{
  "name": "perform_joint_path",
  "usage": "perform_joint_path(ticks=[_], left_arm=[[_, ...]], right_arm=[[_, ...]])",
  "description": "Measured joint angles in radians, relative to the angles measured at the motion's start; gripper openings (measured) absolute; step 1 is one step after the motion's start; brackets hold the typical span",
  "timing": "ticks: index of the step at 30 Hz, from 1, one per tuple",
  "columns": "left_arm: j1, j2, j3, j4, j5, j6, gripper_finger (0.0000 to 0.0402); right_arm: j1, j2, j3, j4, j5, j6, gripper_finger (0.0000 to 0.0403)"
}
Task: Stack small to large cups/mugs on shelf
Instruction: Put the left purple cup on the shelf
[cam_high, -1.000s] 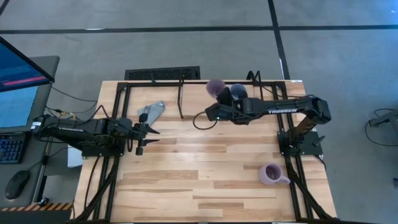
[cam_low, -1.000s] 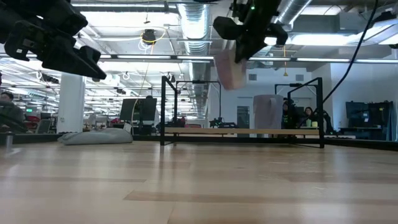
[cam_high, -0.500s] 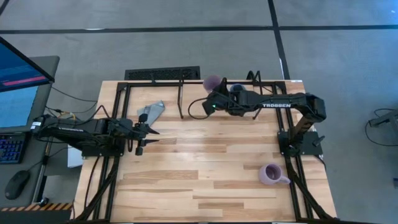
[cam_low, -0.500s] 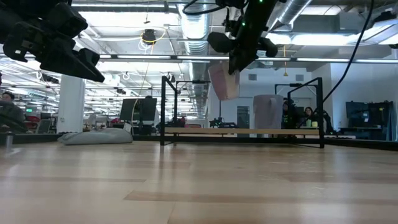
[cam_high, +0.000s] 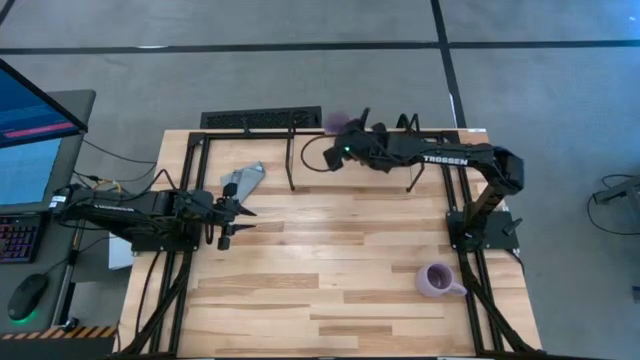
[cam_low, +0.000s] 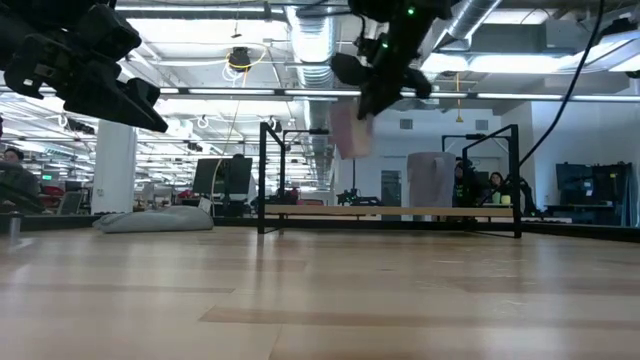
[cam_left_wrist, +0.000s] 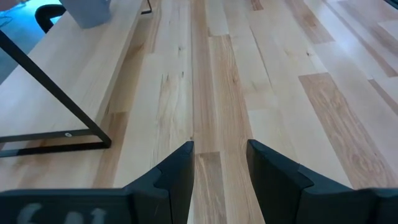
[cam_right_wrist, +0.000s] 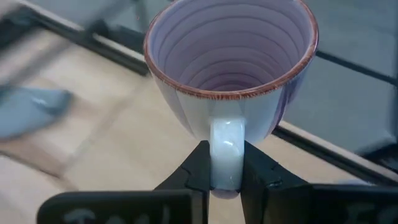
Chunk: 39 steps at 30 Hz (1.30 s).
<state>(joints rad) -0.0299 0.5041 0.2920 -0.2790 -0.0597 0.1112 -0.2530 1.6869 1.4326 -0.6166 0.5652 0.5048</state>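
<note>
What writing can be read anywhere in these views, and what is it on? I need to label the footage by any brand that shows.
"TROSSEN": white letters on the right arm's forearm in the high view, only just legible.
Lettering on the screen at the left edge of the high view: too small to read.
Nothing readable shows on the purple mug or in the left wrist and low views.

Both arms were dark, jointed and cable-trailed, the right arm (cam_high: 455, 160) lettered white and showing a green light.
</note>
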Motion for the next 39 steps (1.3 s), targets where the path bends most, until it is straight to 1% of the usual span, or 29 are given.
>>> perform_joint_path(ticks=[2, 4, 6, 9, 13, 16, 21, 24, 29, 37, 39], left_arm=[[0.0, 0.0, 0.0, 0.0, 0.0, 0.0, 0.0139], [0.0, 0.0, 0.0, 0.0, 0.0, -0.002, 0.0139], [0.0, 0.0, 0.0, 0.0, 0.001, -0.002, 0.0139], [0.0, 0.0, 0.0, 0.0, 0.001, -0.003, 0.0139], [0.0, 0.0, 0.0, 0.0, 0.001, -0.003, 0.0139], [0.0, 0.0, 0.0, 0.0, 0.001, -0.004, 0.0139], [0.0, 0.0, 0.0, 0.0, 0.001, -0.004, 0.0139], [0.0, 0.0, 0.0, 0.0, 0.001, -0.004, 0.0139], [0.0, 0.0, 0.0, 0.0, 0.0, -0.008, 0.0139], [0.0, 0.0, 0.0, 0.0, 0.0, -0.002, 0.0139], [0.0, 0.0, 0.0, 0.0, 0.0, -0.002, 0.0139]], right_arm=[[0.002, 0.004, 0.0, 0.051, -0.034, -0.033, 0.0066], [0.002, 0.004, -0.003, 0.08, -0.048, -0.043, 0.0066], [-0.002, -0.001, -0.033, 0.132, -0.047, -0.051, 0.0066], [-0.016, -0.035, -0.14, 0.214, -0.075, -0.044, 0.0066], [-0.025, -0.095, -0.289, 0.356, -0.085, -0.011, 0.0066], [-0.024, -0.128, -0.371, 0.428, -0.103, 0.016, 0.0066], [-0.022, -0.176, -0.404, 0.445, -0.093, 0.043, 0.0066], [-0.013, -0.182, -0.407, 0.409, -0.076, 0.086, 0.0066], [0.022, -0.177, -0.407, 0.337, -0.001, 0.153, 0.0066], [0.076, -0.176, -0.407, 0.332, 0.076, 0.257, 0.0066], [0.085, -0.176, -0.407, 0.303, 0.115, 0.295, 0.0066]])
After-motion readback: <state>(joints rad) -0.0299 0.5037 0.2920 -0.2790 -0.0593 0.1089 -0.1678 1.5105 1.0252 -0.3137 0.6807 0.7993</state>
